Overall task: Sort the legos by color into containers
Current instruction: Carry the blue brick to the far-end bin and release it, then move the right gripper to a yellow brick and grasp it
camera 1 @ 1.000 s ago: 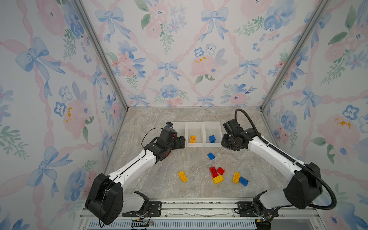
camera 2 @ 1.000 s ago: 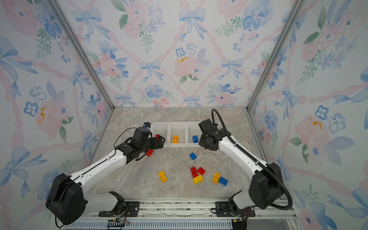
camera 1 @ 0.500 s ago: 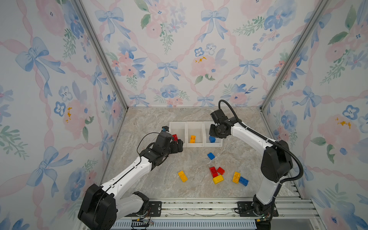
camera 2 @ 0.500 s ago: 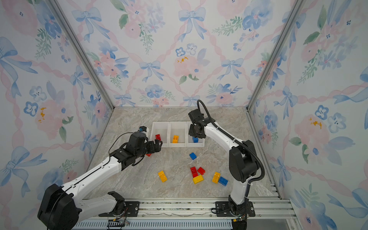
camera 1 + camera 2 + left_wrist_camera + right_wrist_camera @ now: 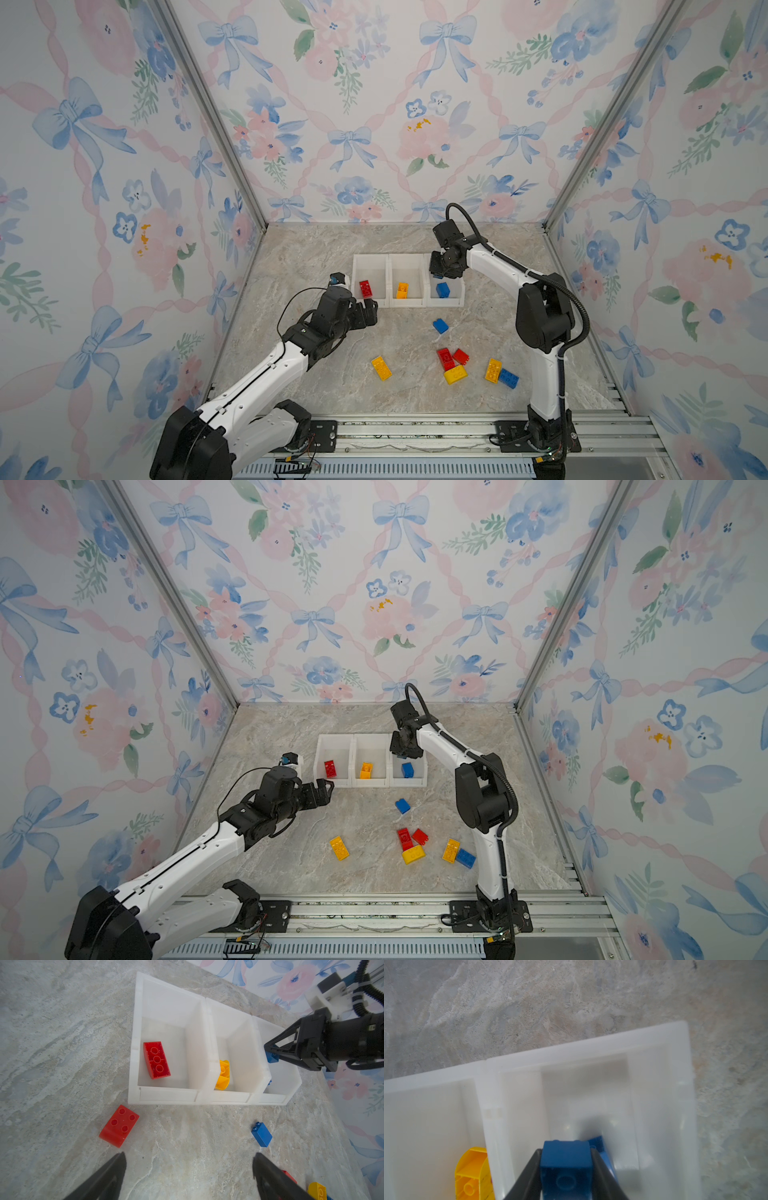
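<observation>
Three joined white containers (image 5: 407,302) stand in a row at mid-table. The left one holds a red lego (image 5: 365,288), the middle a yellow one (image 5: 402,290), the right a blue one (image 5: 443,289). My right gripper (image 5: 565,1150) hangs over the right container, shut on a blue lego (image 5: 565,1167); in the left wrist view that brick (image 5: 271,1057) sticks out between the fingers. My left gripper (image 5: 189,1155) is open and empty, low over the table in front of the left container. A red lego (image 5: 119,1125) lies just ahead of it.
Loose bricks lie nearer the front: a blue one (image 5: 440,326), two red (image 5: 445,359) against a yellow (image 5: 455,375), a yellow-and-blue pair (image 5: 493,370), and a lone yellow (image 5: 381,368). Patterned walls enclose three sides; a metal rail (image 5: 415,432) runs along the front.
My right arm swung left and toward the far wall, carrying the blue lego over the right container. My left gripper drew back a little from the left container toward the front, staying open.
</observation>
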Robot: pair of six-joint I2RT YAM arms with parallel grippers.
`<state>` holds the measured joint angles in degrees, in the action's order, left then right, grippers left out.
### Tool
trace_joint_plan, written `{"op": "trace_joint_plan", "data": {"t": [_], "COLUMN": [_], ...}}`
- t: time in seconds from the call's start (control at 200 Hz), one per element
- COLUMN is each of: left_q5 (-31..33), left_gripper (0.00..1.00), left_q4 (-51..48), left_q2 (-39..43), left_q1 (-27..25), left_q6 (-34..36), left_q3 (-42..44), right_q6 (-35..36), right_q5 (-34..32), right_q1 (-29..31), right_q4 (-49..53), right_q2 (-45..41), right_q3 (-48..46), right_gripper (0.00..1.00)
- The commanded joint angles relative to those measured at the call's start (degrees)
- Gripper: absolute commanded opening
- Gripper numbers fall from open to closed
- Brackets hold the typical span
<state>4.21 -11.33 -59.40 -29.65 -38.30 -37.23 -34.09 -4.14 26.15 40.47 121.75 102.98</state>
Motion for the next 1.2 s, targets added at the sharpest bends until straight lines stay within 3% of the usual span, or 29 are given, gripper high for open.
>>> {"op": "trace_joint_plan", "data": {"t": [0.0,0.19,0.64,0.895,1.195], "left_q5": [0.97,1.24,1.42,0.99,0.30], "left_gripper": [0.97,0.98,0.98,0.98,0.98], "left_q4": [-0.10,-0.09,-0.09,-0.09,0.17], "left_q2": [0.86,0.60,-1.15,-1.64,-3.75], "left_q1": [0.07,0.11,0.47,0.70,0.91], "left_q6": [-1.00,-1.12,0.25,0.84,2.00], "left_q3": [0.77,0.70,-0.29,-0.03,-1.24], "right_q6": [1.33,1.52,1.34,0.92,-2.17], "right_q5": [1.13,2.20,2.38,1.80,1.46], "right_q1": [-0.56,-0.70,0.41,1.73,3.44], "right_q4": [2.07,2.07,1.80,1.59,1.39], "right_q2": [1.50,1.56,-3.85,-12.55,-24.26], "right_q3": [2.39,2.62,-0.87,-9.57,-23.98], "right_gripper": [0.47,0.60,0.71,0.80,0.83]}}
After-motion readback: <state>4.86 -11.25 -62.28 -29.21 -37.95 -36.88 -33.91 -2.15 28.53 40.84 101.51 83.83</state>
